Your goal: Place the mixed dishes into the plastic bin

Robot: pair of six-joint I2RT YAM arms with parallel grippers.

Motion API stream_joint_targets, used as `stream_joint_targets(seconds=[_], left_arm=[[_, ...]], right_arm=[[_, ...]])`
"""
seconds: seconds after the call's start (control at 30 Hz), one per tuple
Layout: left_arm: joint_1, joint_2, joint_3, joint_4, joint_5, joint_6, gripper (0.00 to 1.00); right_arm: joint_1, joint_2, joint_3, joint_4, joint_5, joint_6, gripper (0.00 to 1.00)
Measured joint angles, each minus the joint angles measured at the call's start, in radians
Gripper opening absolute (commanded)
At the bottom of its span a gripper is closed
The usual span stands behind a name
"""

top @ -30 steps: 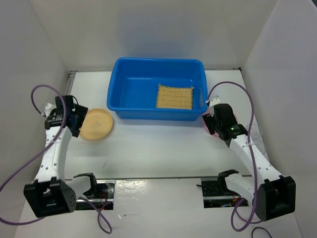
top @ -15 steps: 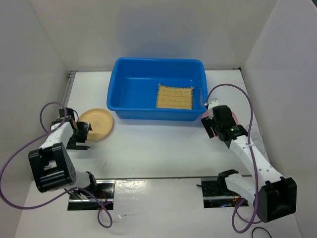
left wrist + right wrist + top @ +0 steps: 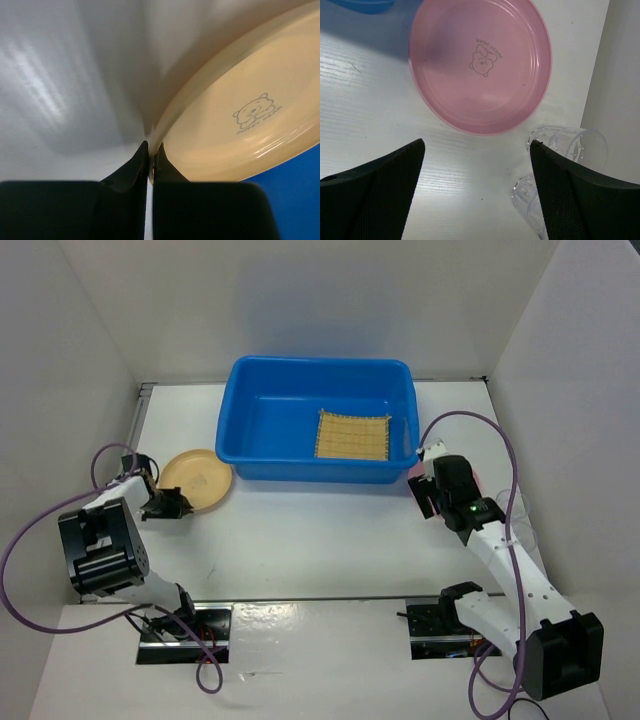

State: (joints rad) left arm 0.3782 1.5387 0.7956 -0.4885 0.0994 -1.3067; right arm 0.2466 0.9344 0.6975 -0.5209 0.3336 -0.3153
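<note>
The blue plastic bin [image 3: 300,468] stands at the back middle with the woven mat [image 3: 353,435] lying inside it. A tan plate [image 3: 197,480] rests on the table left of the bin. My left gripper [image 3: 165,505] is at its near-left edge. In the left wrist view that gripper [image 3: 151,155] is shut on the rim of the tan plate [image 3: 240,115]. My right gripper [image 3: 430,490] hovers right of the bin, open [image 3: 476,145], just short of the pink plate [image 3: 480,65]. Two clear cups [image 3: 568,145] [image 3: 527,197] stand upright by its right finger.
White walls enclose the table on the left, right [image 3: 620,75] and back. The bin's blue wall [image 3: 300,200] shows just right of the tan plate. Purple cables loop beside both arms [image 3: 60,510]. The arm bases sit at the near edge.
My left gripper has shut on the tan plate's rim, after the left arm folded down towards the plate. The right arm has shifted only slightly.
</note>
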Motion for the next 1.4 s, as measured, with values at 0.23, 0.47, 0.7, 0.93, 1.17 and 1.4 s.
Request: stream_joint_targets(seconds=[0.23,0.47,0.7,0.93,1.17,1.4], left_arm=[[-0.004,0.018,0.090,-0.049,-0.045,-0.008,0.00],[0.006,-0.122,0.441,-0.202,-0.203,-0.055,0.00],[-0.109,0.072,1.053,-0.224,-0.214,0.064,0.00],[-0.412,0.529,1.724,-0.362,-0.138,0.256,0.00],[-0.613,0.934,2.096,-0.563,0.003,0.331,0.00],[-0.726,1.169,2.262,-0.697,0.095,0.362,0.00]], right_arm=[[0.000,-0.016,-0.003,0.002,-0.005,0.000,0.90],[0.000,-0.016,-0.004,0.002,-0.010,-0.008,0.90],[0.000,-0.016,-0.004,0.001,-0.012,-0.011,0.90],[0.000,-0.024,-0.004,0.002,-0.015,-0.013,0.90],[0.000,-0.050,-0.005,0.003,-0.016,-0.015,0.93],[0.000,-0.069,-0.005,0.003,-0.016,-0.015,0.93]])
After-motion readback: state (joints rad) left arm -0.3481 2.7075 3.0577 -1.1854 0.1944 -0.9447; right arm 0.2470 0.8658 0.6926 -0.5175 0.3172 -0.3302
